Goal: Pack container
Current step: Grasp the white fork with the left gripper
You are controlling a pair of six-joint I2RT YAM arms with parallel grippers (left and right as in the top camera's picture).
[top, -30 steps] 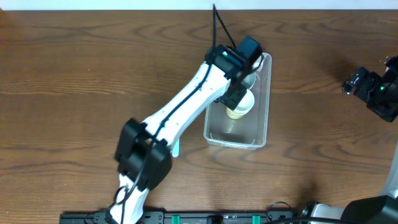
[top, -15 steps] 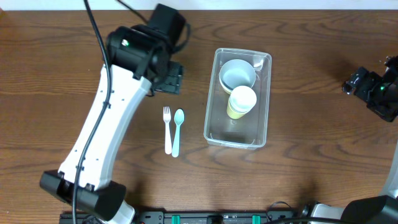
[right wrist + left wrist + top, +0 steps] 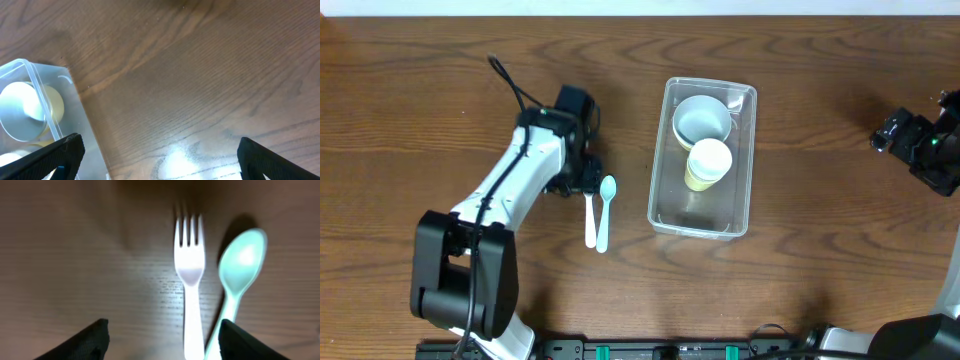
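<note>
I see the clear container [image 3: 701, 214] on the bench [image 3: 840, 250], long axis running from near edge to far edge, holding a white bowl [image 3: 701, 119] and a yellow cup [image 3: 708, 162]; my left hand [image 3: 164, 332] hovers spread open over the white fork [image 3: 189, 280], teal spoon [image 3: 240, 265] just beside it; my right hand [image 3: 160, 160] is well off to the right, fingers wide apart.

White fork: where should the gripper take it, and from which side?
Grip the white fork at the neck just below the tines, from straight above, closing across the handle. It lies flat, and farther down the teal spoon nearly touches it.
</note>
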